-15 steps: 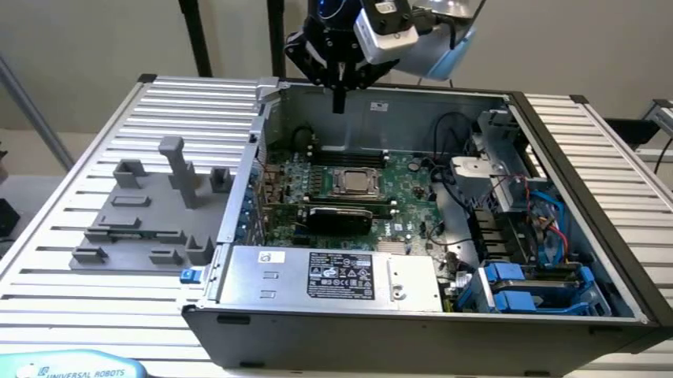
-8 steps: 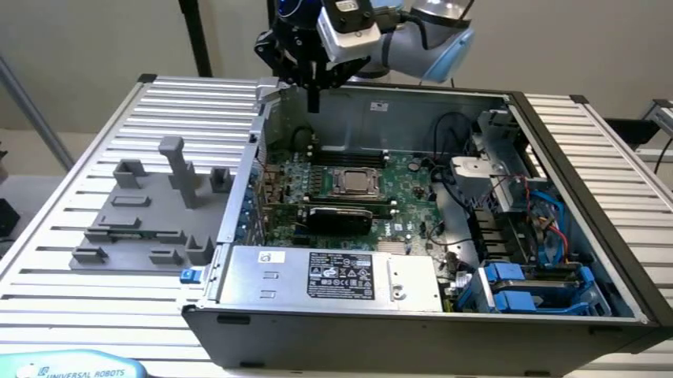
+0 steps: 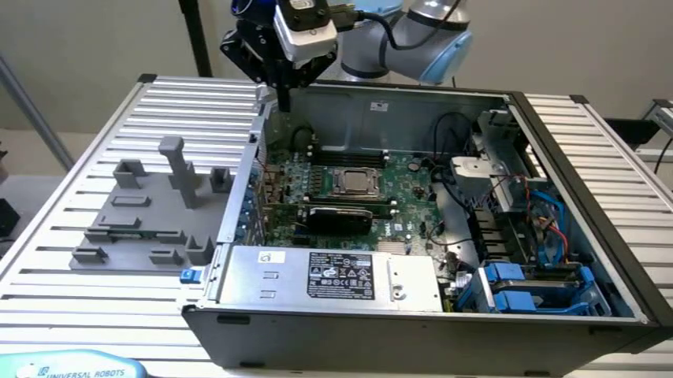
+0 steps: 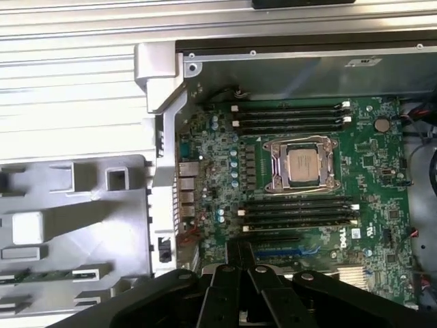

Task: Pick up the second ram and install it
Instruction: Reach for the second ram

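Note:
The second ram (image 4: pixel 49 275) is a thin green stick lying in a slot of the grey fixture (image 4: pixel 75 205); in the exterior view the ram (image 3: pixel 128 234) sits near the fixture's (image 3: pixel 137 216) front. My gripper (image 3: pixel 284 98) hangs high over the back corner of the open computer case (image 3: pixel 315 331), on the exterior view's left, well away from the ram. Its black fingers (image 4: pixel 239 256) look pressed together with nothing between them. On the motherboard (image 3: pixel 405 185), the long black slots (image 4: pixel 297 212) lie on both sides of the square CPU socket (image 4: pixel 302 162).
The case wall (image 4: pixel 160 157) stands between the fixture and the motherboard. A silver power supply (image 3: pixel 336 276) fills the case front, and cables and blue drive bays (image 3: pixel 526 287) crowd the exterior view's right. The slatted table (image 3: pixel 63 299) carries everything.

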{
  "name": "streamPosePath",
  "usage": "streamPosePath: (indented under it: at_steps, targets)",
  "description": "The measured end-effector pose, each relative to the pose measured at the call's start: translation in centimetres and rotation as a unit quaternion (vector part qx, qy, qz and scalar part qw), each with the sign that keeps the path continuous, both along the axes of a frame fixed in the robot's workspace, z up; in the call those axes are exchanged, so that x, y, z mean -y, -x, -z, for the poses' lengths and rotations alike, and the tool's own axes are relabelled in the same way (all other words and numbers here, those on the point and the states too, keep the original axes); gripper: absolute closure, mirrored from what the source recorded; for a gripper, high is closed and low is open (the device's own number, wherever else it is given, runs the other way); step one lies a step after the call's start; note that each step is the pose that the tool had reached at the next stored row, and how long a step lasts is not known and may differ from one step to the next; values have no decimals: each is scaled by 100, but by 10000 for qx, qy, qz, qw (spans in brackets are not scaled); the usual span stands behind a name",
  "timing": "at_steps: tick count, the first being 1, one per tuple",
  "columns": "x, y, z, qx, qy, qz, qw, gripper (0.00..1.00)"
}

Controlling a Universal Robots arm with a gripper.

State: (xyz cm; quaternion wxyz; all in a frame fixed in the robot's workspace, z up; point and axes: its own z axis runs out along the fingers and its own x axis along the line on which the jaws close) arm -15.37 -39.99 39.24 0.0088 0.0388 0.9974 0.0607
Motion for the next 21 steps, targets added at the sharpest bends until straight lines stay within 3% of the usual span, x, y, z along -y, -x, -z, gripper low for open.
streamPosePath:
  at_steps: [21]
  targets:
    - [28, 956, 0, 0, 52, 0, 10000, 89]
